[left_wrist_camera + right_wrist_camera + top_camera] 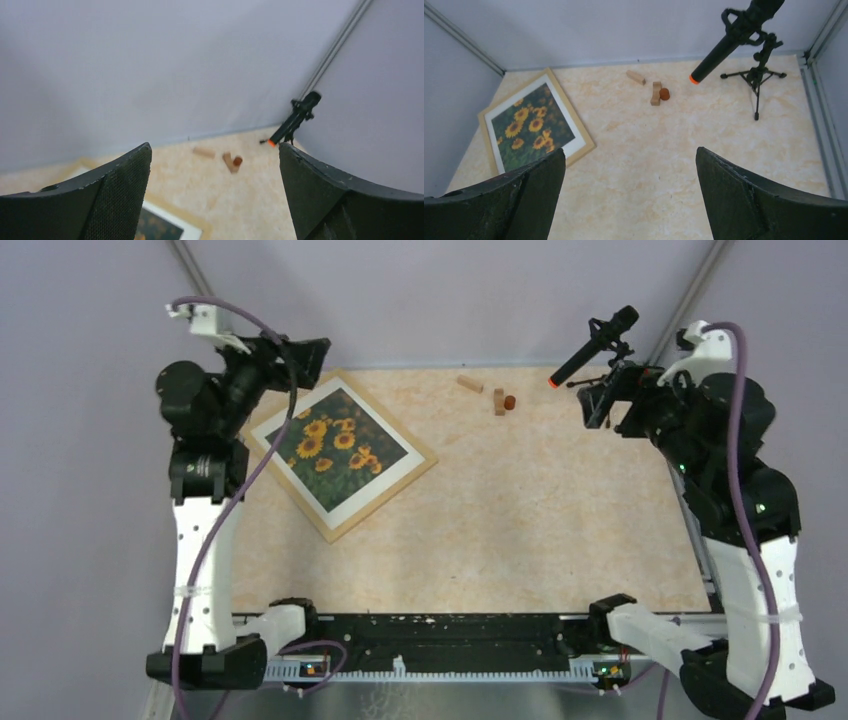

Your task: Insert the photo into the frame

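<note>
The left gripper [303, 353] hangs above the far left corner of the table, its jaws spread wide. The left wrist view [214, 150] shows nothing gripped between its dark fingers [125, 185], so it holds and touches nothing. The right gripper [598, 400] is raised at the far right, and its wrist view [630, 152] shows it gaping just as wide and also empty.

The rectangular print of yellow-orange sunflowers on dark green [340, 445] lies face up inside the thin light-wood picture frame [388, 492], with a white mat border [352, 504] around it. The frame rests flat on the beige marbled table [520, 530], at the back left. It sits cornerwise to the table's edges, with one corner toward the rear wall and another toward the table's middle. From above its sides look unequal, and its long axis runs from back left to front right.

Well apart from the frame, near the back edge, lie two small wooden blocks [470, 384] and a red-brown cylinder [509, 401]. A black microphone with an orange tip [595, 345] stands on a tripod at the far right.
</note>
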